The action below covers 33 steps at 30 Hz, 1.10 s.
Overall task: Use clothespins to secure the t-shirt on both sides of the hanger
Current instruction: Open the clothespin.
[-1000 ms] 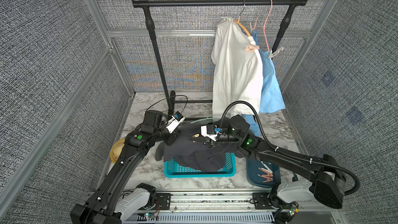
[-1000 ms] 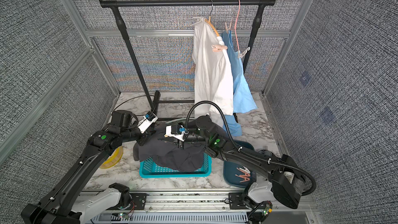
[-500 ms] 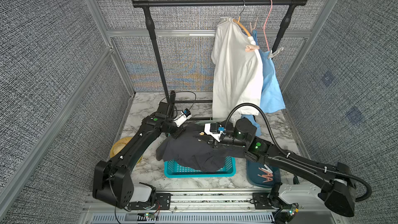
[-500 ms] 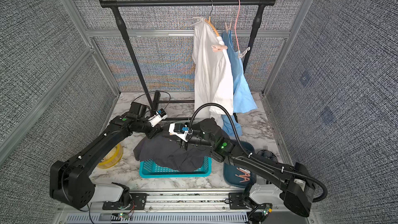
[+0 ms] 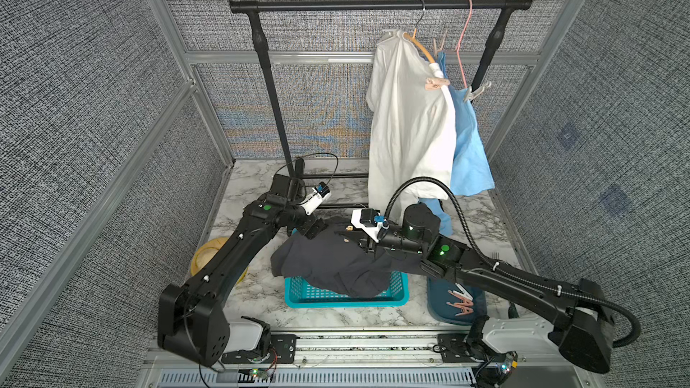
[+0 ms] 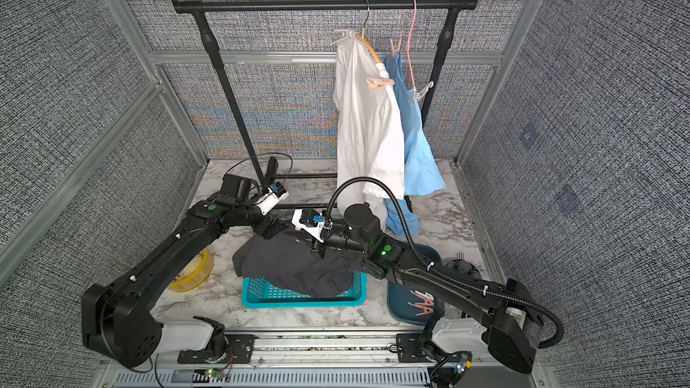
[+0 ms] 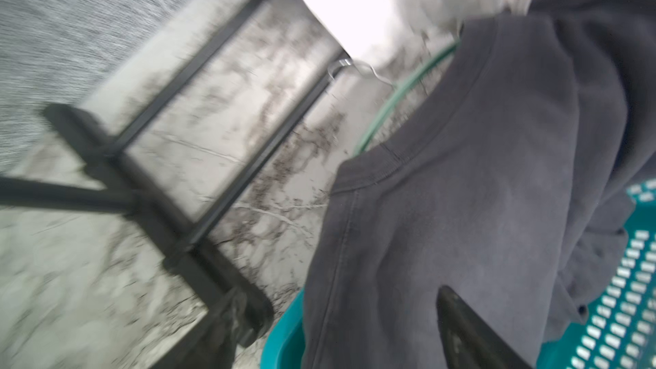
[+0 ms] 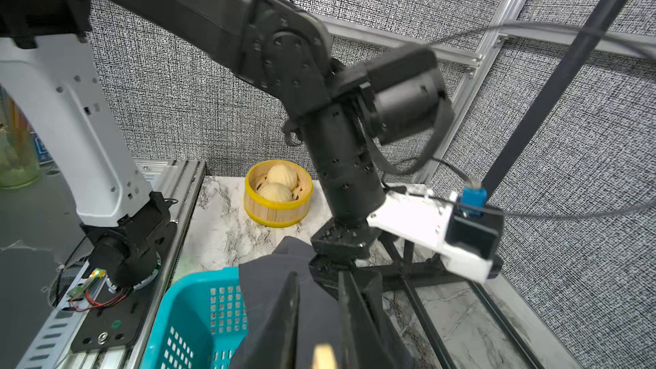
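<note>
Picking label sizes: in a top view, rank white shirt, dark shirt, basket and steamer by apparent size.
1. white shirt
2. dark shirt
3. basket, though the dark shirt covers much of it
4. steamer, partly behind the left arm

Left wrist view is motion-blurred, smearing the rack base (image 7: 117, 172) and desk (image 7: 213, 129). Of the left hand (image 5: 313, 226) it shows one finger (image 7: 461, 328), cut off. The dark t-shirt (image 7: 479, 189) hides most of the green hanger (image 7: 401, 94). The edge crops the beige clothespin (image 8: 323, 356) in the right hand (image 8: 317, 278)
</note>
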Each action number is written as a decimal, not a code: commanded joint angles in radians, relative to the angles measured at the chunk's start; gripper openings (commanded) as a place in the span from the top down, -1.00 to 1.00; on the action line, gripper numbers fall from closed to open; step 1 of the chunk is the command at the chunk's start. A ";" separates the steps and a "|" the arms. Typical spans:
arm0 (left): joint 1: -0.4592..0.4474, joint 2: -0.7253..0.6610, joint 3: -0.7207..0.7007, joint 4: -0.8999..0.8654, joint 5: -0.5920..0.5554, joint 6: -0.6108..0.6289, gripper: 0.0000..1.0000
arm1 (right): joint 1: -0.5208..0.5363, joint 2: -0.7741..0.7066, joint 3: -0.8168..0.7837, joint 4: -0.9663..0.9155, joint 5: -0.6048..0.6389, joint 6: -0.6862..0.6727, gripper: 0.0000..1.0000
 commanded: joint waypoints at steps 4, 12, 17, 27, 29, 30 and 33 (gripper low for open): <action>0.002 -0.279 -0.166 0.210 0.312 -0.062 -0.63 | -0.019 0.030 0.012 0.221 -0.060 0.194 1.00; -0.004 -0.560 -0.350 0.529 0.390 -0.332 -0.61 | -0.030 0.057 0.118 0.157 0.071 0.328 1.00; -0.024 -0.603 -0.372 0.498 0.236 -0.227 -0.60 | 0.065 0.077 0.271 -0.119 0.338 0.299 1.00; -0.098 -0.554 -0.370 0.552 0.191 -0.178 -0.61 | 0.125 0.156 0.384 -0.256 0.622 0.477 1.00; -0.120 -0.542 -0.374 0.564 0.191 -0.180 -0.60 | 0.125 0.164 0.389 -0.248 0.626 0.506 1.00; -0.134 -0.536 -0.372 0.571 0.184 -0.180 -0.59 | 0.125 0.172 0.400 -0.261 0.623 0.514 1.00; -0.176 -0.506 -0.370 0.594 0.144 -0.183 -0.56 | 0.126 0.191 0.425 -0.306 0.616 0.533 0.91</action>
